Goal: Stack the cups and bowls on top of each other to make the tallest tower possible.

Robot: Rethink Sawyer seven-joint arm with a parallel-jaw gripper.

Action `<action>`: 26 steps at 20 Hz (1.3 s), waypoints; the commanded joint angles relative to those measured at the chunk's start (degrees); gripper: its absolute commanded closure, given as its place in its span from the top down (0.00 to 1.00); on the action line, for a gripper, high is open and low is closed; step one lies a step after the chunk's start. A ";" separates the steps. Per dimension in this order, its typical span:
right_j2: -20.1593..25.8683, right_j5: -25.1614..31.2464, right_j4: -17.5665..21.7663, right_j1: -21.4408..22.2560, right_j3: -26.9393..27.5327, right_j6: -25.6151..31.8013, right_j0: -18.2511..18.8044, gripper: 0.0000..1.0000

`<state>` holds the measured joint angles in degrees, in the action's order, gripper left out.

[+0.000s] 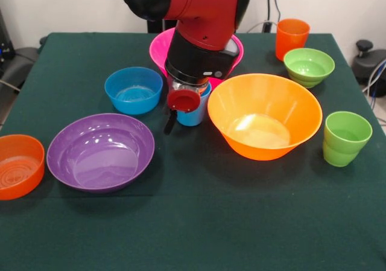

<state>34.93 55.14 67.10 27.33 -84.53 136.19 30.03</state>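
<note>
Left to right: orange bowl (19, 165), purple bowl (101, 151), blue bowl (133, 89), all unstacked. Centre, the gripper (184, 111) sits over the sky-blue cup (194, 109) (grip state I cannot tell). Next, I'd judge: a lift, then over to a bowl.

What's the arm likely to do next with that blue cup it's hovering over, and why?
Probably lift and move away, with or without the sky blue cup. The gripper hangs right at that cup, between the blue bowl and the large orange bowl, and nothing is stacked yet. Whether the gripper is open or holds the cup I cannot tell.
</note>
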 commanded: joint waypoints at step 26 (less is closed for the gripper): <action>12.18 2.58 -3.33 5.05 0.56 35.80 13.12 1.00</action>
<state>43.11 54.41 64.52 34.79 -84.57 156.58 43.55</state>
